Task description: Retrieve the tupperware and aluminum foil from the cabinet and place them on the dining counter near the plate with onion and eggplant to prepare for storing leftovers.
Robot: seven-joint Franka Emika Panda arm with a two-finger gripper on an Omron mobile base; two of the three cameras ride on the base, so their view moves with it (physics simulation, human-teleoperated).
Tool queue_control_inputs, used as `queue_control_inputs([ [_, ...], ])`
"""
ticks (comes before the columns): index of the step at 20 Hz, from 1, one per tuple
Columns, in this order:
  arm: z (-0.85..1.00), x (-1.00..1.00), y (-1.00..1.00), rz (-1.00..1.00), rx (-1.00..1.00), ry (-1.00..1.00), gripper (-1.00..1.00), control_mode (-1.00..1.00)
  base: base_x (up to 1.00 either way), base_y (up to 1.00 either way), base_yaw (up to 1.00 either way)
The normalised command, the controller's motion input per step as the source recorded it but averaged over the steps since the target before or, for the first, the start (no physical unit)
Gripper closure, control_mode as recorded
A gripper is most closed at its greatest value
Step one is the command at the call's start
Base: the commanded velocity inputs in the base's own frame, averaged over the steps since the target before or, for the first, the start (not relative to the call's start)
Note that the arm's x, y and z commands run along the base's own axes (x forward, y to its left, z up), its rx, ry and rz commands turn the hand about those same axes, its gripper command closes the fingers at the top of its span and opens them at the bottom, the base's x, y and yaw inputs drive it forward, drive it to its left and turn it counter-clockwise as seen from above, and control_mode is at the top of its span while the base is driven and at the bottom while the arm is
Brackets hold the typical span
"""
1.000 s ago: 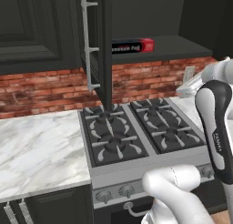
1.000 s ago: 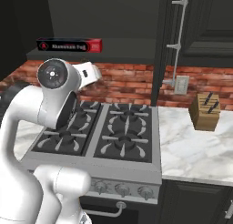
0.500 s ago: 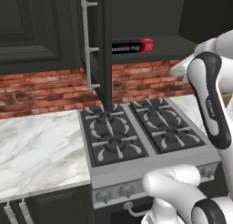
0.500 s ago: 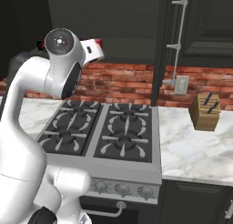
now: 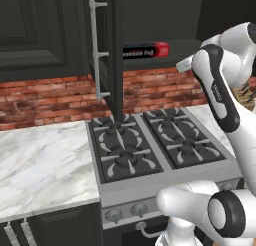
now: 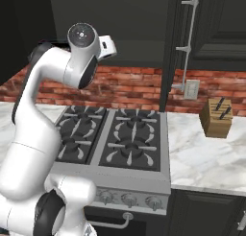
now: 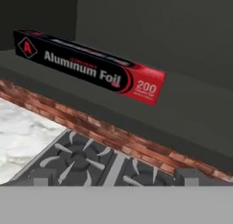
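Inside the open cabinet (image 5: 75,35), the aluminum foil (image 7: 91,66) lies untouched, the hand spread empty.

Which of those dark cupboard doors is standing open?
The cabinet door above the stove, swung edge-on toward us; beside it the aluminum foil shows on the shelf.

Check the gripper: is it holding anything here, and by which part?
Nothing is held. The aluminum foil lies untouched on the cabinet shelf, ahead of the hand, and the jaws stand open.
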Motion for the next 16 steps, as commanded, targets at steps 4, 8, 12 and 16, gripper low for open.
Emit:
queue_control_inputs([
  [4, 0.00, 0.67, 0.00, 0.01, 0.17, 0.00, -1.00, -1.00, 0.00, 0.00, 0.00],
  [8, 0.00, 0.56, 0.00, 0.01, 0.07, 0.00, -1.00, -1.00, 0.00, 0.00, 0.00],
  [12, 0.00, 0.50, -0.06, 0.04, 0.00, 0.00, -1.00, -1.00, 0.00, 0.00, 0.00],
  [16, 0.00, 0.34, -0.13, 0.17, 0.00, 0.00, -1.00, -1.00, 0.00, 0.00, 0.00],
])
